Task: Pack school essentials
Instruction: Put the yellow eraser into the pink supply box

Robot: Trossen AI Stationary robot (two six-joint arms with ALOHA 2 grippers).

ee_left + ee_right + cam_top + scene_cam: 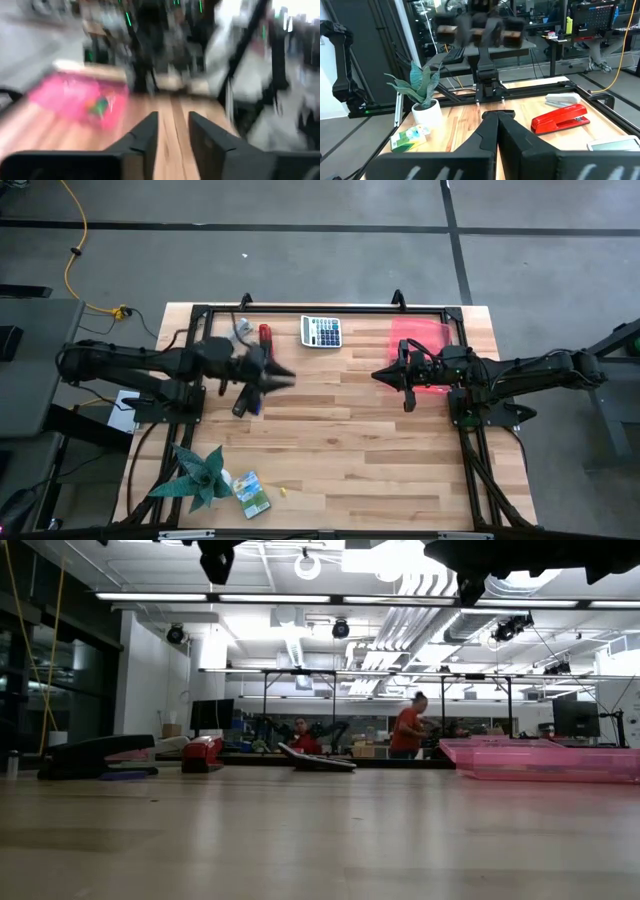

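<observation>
A green-yellow crayon box [250,492] lies flat near the table's front left; the right wrist view shows it [410,137] beside a potted plant. A tiny yellow piece [283,491] lies next to it. A pink see-through case [425,352] lies at the far right under my right arm, with colourful pieces inside [100,106]. My left gripper [290,377] hovers level above the table's left half, open and empty [172,132]. My right gripper [378,375] hovers facing it, shut on nothing [497,117].
A grey-white calculator [322,332], a red stapler [265,335] and a grey stapler [240,330] lie along the far edge. A black stapler [95,755] sits under my left arm. A potted plant [195,475] stands front left. People move in the room behind.
</observation>
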